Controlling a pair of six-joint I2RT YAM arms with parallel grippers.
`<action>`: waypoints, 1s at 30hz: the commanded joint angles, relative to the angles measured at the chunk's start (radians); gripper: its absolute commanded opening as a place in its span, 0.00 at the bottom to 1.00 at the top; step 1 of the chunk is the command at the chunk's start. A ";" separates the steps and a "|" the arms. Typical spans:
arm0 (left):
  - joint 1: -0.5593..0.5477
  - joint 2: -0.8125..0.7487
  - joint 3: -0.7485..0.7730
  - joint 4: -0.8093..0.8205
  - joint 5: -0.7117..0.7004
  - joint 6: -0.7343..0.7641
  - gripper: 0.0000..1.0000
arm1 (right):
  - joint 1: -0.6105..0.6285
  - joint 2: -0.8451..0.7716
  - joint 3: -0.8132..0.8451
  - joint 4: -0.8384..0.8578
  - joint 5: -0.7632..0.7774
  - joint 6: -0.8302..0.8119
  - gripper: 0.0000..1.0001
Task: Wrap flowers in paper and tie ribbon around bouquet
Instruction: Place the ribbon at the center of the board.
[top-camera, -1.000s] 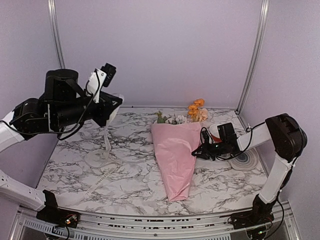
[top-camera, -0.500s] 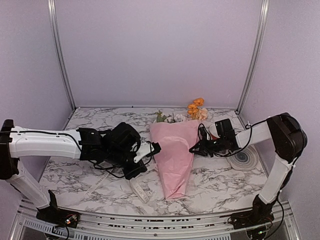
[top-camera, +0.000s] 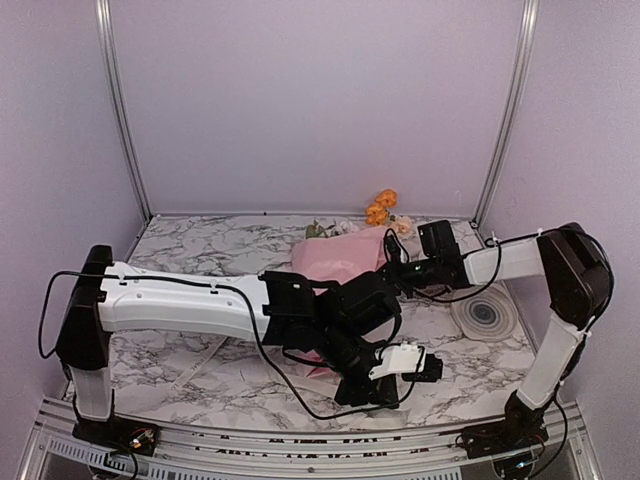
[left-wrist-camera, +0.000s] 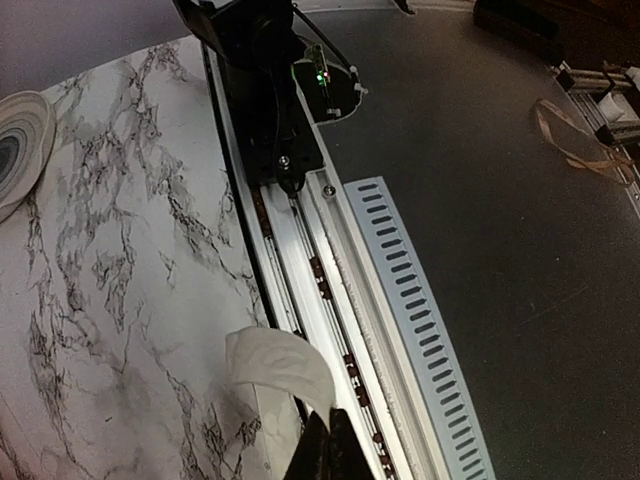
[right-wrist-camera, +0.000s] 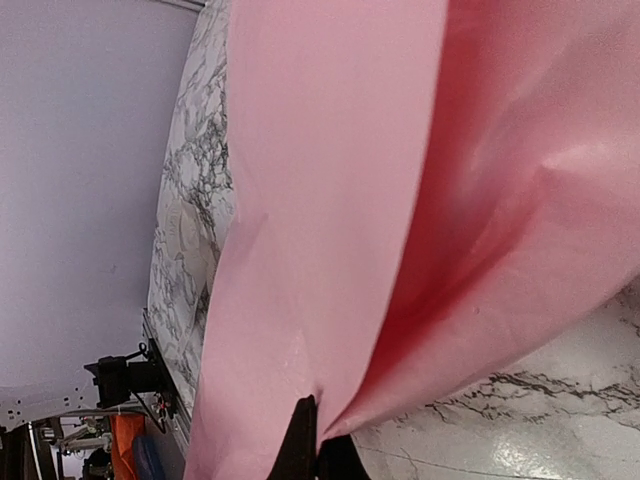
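Although my left arm reaches in from the left across most of the desk (top-camera: 180, 250), its claw (left-wrist-camera: 325, 445) sits low at the near edge, right of centre. The jaws are shut on one end of the ribbon (left-wrist-camera: 280, 365), which curls up from the pinch over the marble, just beside the frame rail. I cannot tell where the rest of it runs. My judgement is that the end is carried here, past the bouquet's narrow part, so the band can go round it for tying.

The bouquet (top-camera: 335, 258) lies mid-desk towards the far side, with the flowers (top-camera: 381, 207) pointing far and right. Its narrow end is hidden under my left arm.

My right claw (right-wrist-camera: 315, 435) is at the bouquet's right flank, clamped on an edge fold of the paper (right-wrist-camera: 330, 200). I judge this grip steadies the cone and stops the wrap opening.

A round ringed disc (top-camera: 485, 318) lies further right, apart from both claws.
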 joint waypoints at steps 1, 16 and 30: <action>-0.003 0.096 0.077 -0.148 0.016 0.135 0.00 | 0.028 -0.018 0.059 0.018 0.002 0.017 0.00; 0.057 0.156 0.080 0.038 -0.585 0.247 0.00 | 0.048 -0.037 0.068 0.010 -0.019 0.012 0.00; 0.094 0.107 -0.018 0.272 -0.494 0.215 0.80 | 0.048 -0.023 0.067 -0.018 -0.024 -0.025 0.00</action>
